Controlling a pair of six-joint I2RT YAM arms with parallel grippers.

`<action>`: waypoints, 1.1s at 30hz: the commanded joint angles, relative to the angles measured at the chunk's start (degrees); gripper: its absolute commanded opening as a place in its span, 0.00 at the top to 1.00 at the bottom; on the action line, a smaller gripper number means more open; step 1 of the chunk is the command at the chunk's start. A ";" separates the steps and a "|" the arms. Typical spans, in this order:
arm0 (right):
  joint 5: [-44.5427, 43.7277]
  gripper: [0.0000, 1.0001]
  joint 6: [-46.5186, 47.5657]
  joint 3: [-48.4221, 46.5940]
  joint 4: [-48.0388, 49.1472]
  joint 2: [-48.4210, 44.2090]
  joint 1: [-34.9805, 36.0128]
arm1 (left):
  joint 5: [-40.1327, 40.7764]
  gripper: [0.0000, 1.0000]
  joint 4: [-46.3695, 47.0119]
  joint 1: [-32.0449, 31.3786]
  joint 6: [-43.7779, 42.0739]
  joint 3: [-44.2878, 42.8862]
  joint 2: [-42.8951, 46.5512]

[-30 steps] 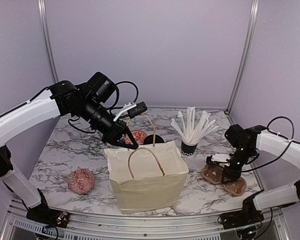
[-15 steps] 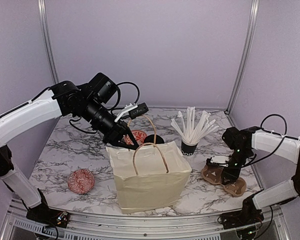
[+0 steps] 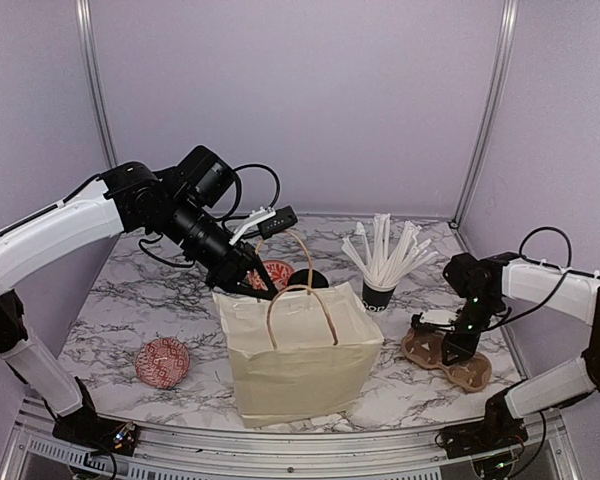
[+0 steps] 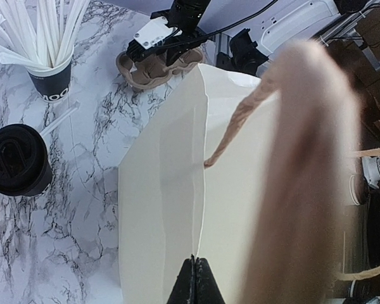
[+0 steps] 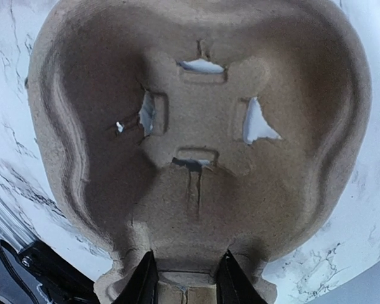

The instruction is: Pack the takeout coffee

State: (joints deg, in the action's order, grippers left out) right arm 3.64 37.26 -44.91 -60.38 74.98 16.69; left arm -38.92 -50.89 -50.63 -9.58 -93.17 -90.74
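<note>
The takeout coffee [image 3: 308, 278] is a black lidded cup [image 4: 16, 158] standing behind the cream paper bag [image 3: 300, 360], clear of both grippers. My left gripper [image 3: 263, 290] is shut on the bag's back rim [image 4: 194, 278], holding the mouth open. At the right, my right gripper [image 3: 450, 345] is down on the brown pulp cup carrier [image 3: 468, 372]. Its fingers [image 5: 145, 278] sit either side of the carrier's [image 5: 196, 126] narrow middle neck, but the gripper [image 5: 189, 282] is not yet closed on it.
A black cup of white wrapped straws [image 3: 380, 293] stands between the bag and the carrier. One red-patterned bowl [image 3: 162, 362] sits at the front left, another [image 3: 275, 272] behind the bag. The bag's rope handles [image 4: 304, 158] stand up over its mouth.
The bag has slid a little to the right. My right gripper has settled onto the carrier and its fingers have narrowed around the neck.
</note>
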 commanded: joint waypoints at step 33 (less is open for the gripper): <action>55.00 0.76 7.09 -61.98 -5.40 2.29 18.91 | 9.47 0.31 -1.06 -0.35 3.78 -6.04 8.08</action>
State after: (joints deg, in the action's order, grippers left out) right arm 54.26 48.86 -104.60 -72.69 75.13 28.77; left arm -30.96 -52.88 -50.65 -7.64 -100.75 -85.67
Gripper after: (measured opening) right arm 0.272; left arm 0.691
